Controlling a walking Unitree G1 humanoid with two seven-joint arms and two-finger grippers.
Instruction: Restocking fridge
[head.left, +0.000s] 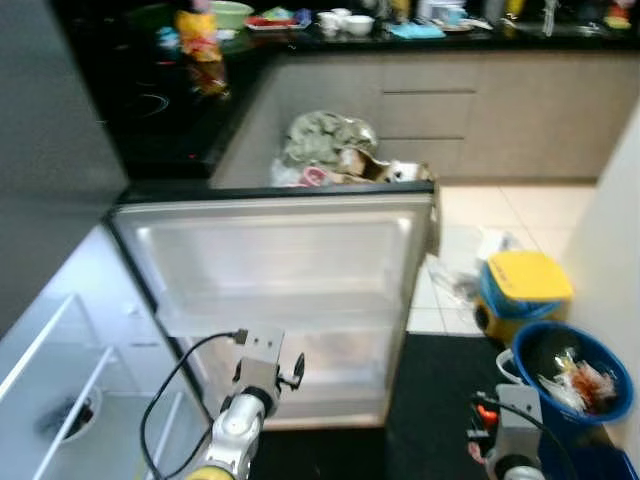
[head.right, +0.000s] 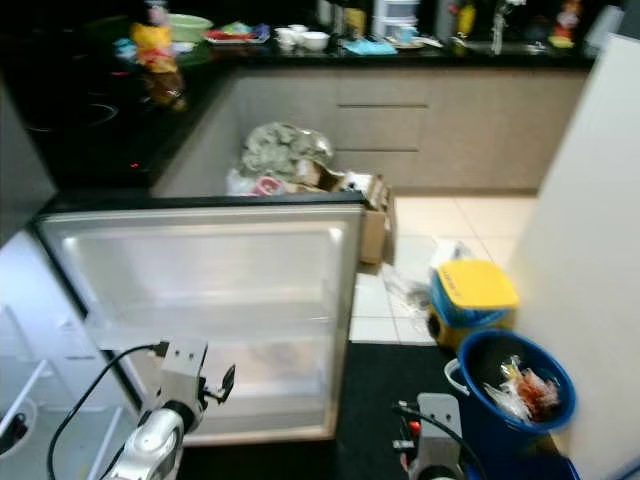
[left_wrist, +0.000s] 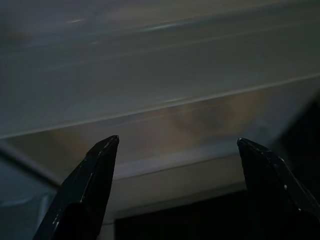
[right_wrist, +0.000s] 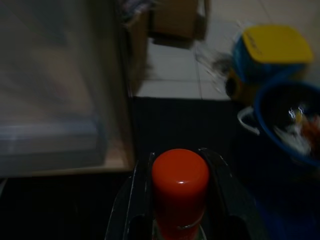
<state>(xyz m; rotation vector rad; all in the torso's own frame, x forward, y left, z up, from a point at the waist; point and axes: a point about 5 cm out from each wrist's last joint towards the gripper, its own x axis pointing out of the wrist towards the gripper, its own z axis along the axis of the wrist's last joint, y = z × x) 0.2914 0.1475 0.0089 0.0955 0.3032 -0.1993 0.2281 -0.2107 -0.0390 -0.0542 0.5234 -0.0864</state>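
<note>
the right gripper (right_wrist: 179, 220) is clenching a bottle with a red cap (right_wrist: 180, 180), its two black fingers (right_wrist: 135, 210) pressing against either side of the bottle just below the cap. the bottle is standing upright in the grasp, over the dark floor mat (right_wrist: 170, 125). ahead of this gripper and to its left, the open fridge door (head.left: 290, 270) is showing its pale inner shelves. ahead and to the right of the gripper, a blue bin (head.left: 570, 375) full of scraps is sitting just beside a yellow-lidded container (head.left: 525, 285) on the tiled floor (head.left: 480, 215). the left gripper (left_wrist: 175, 150) is hanging released, its fingers spread wide, facing the door's lower shelf (left_wrist: 165, 125) close up. beyond the door, a cardboard box (head.right: 365, 215) stuffed with bags is resting against the kitchen cabinets (head.left: 480, 110).
</note>
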